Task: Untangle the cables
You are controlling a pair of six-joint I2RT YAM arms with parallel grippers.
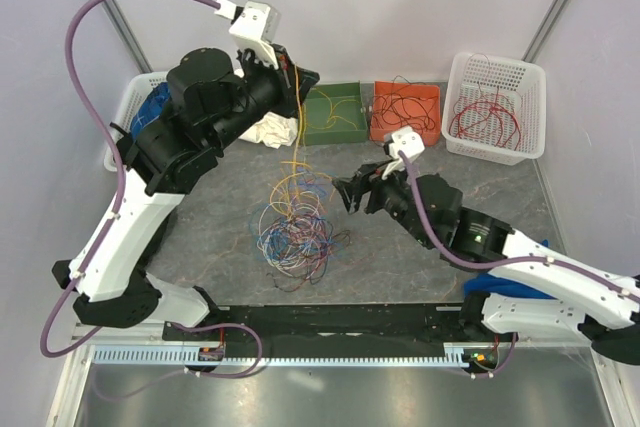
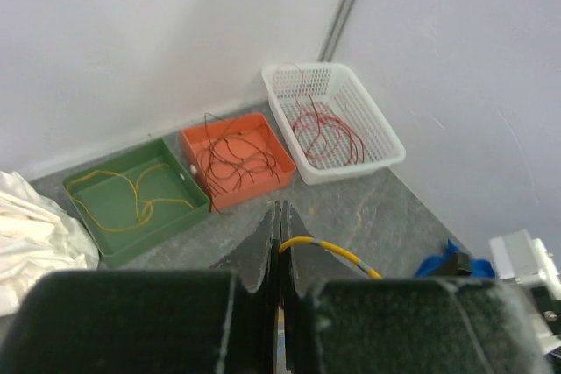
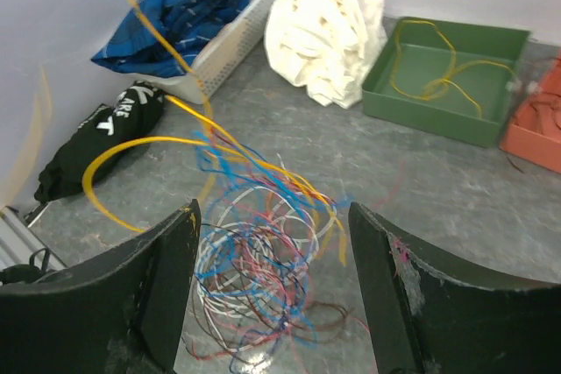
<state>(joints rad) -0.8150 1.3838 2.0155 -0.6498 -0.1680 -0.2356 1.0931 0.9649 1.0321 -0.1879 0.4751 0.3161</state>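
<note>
Pinches a yellow cable [image 2: 337, 251] aloft in left pincer [image 2: 280, 216], holds right pincer [image 3: 272, 216] spread by the tangle [image 1: 295, 232]; may haul snagged loops up too.

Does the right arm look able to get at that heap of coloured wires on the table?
Probably yes. The right fingers stand open, pointing at the tangle of cables, with nothing between; the left fingers grip a yellow cable higher up, aside.

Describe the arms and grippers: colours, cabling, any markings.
Left arm and right arm: white lower links, black upper joints, white wrist boxes. A purple hose runs along each. Left gripper and right gripper: both black. Green light on the right arm. No readable markings.
</note>
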